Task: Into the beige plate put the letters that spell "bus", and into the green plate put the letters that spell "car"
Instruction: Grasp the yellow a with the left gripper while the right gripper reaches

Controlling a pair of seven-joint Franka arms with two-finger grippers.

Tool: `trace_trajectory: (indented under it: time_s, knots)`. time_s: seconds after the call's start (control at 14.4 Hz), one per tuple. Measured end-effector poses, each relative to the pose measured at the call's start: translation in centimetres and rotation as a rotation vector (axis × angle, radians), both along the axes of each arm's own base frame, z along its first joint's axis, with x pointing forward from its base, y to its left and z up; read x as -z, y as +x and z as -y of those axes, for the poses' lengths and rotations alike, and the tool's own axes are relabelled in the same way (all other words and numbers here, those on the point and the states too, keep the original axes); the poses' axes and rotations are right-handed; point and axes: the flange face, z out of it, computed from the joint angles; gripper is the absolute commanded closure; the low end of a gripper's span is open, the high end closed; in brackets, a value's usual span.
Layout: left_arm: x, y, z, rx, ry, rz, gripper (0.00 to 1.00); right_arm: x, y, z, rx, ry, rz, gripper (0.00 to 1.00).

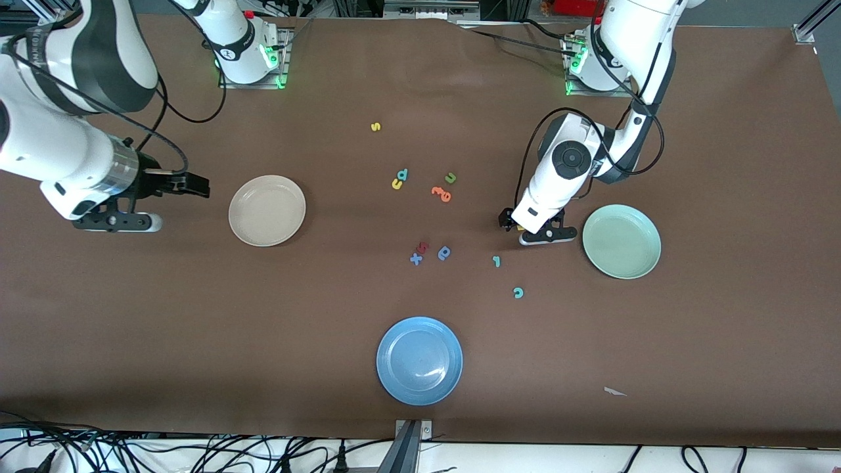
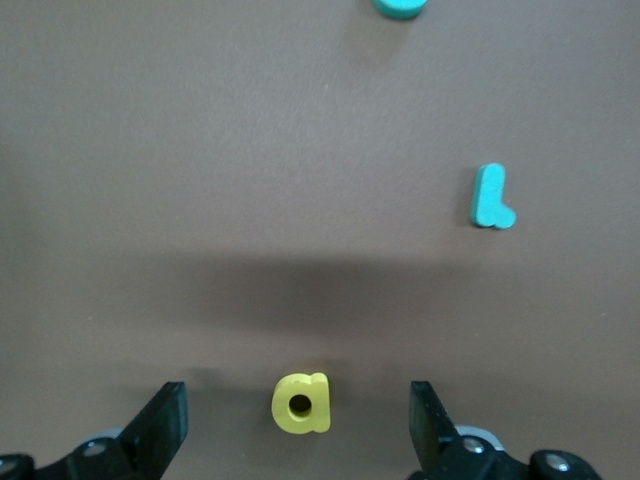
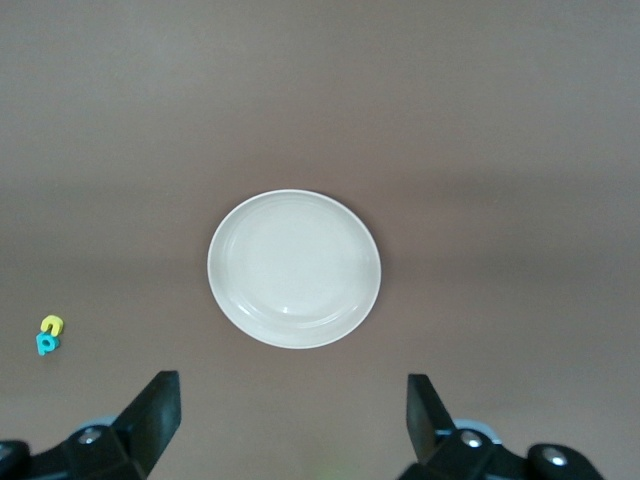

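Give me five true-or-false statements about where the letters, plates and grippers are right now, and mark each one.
1. The yellow "a" lies on the table between the open fingers of the left gripper. True.
2. The beige plate already holds a letter. False: it holds nothing.
3. The right gripper is shut on the yellow "s". False: it is open, holds nothing and is moving high above the table near the beige plate; the "s" lies on the table.
4. The teal "c" lies nearer the front camera than the teal "r". True.
5. The green plate holds the teal "r". False: the plate holds nothing; the "r" lies on the table.
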Motion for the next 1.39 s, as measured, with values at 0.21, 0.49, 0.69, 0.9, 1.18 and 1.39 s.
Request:
trace_trajectory:
  time_s: [0.21,0.49,0.69,0.9,1.18,1.39]
  knots:
    - [0.3,-0.3,-0.1,0.001,0.003,-0.007,0.23,0.4,-1.1,-5.8,-0.053,0.0,-0.007,0.0]
    - [0.5,-0.6,0.2,0.0,0.003,-0.012,0.34,3.8,-5.5,-15.0,-0.047,0.001,0.04,0.0]
    - [1.3,-1.1,0.8,0.003,0.009,-0.025,0.43,7.8,-11.0,-19.3,-0.025,-0.01,0.068,0.0]
    - [1.5,-1.2,1.0,0.003,0.009,-0.025,0.55,11.6,-16.4,-23.1,0.008,-0.016,0.097,0.0]
    - [1.3,-1.0,0.9,0.0,0.008,-0.02,0.68,17.3,-22.3,-25.2,0.019,0.021,0.147,0.0]
    - [1.3,-0.9,0.8,0.0,0.009,-0.02,0.74,21.0,-26.1,-26.8,0.048,0.063,0.15,0.0]
